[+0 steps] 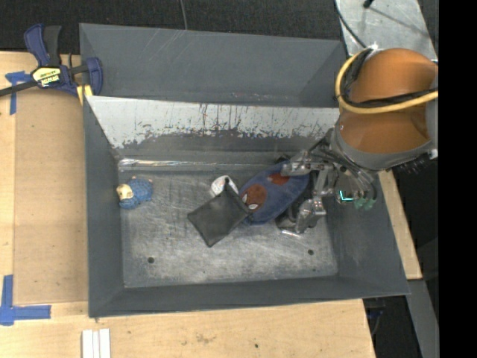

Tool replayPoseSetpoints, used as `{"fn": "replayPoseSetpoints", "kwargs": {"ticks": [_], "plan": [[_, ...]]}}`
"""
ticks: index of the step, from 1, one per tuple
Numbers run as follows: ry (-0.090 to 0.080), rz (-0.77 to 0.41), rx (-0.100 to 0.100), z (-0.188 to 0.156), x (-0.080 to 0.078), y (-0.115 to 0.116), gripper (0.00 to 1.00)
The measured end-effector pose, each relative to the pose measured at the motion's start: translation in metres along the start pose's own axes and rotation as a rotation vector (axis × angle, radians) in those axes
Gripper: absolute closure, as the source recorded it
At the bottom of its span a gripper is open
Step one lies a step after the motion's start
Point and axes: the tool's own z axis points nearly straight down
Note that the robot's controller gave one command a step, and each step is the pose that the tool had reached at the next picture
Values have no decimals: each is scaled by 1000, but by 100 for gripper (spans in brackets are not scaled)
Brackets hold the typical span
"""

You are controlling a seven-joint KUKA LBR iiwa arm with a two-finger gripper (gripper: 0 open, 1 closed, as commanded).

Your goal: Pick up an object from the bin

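My gripper (pixel 302 218) reaches down at the right side of the bin floor, its metal fingertips close to the floor. Right beside it on the left lies a blue cloth-like thing (pixel 277 194) with a reddish-brown patch, touching or nearly touching the fingers. The blue thing's right end shows between the fingers. A dark grey flat square piece (pixel 216 218) lies tilted against the blue thing's left end, with a small white scrap (pixel 220 186) just above it.
A small blue and yellow toy-like thing (pixel 133 192) sits alone at the bin's left side. The orange cover and cables of the arm hang over the bin's right wall.
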Motion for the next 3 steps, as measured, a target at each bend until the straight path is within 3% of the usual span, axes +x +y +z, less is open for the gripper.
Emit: {"fn": "replayPoseSetpoints", "kwargs": {"ticks": [1, 2, 3], "plan": [[-5, -56, 0, 124, -37, 11, 0], [-23, -58, -2, 116, -42, 13, 100], [-17, -84, 2, -42, -47, 2, 100]]}}
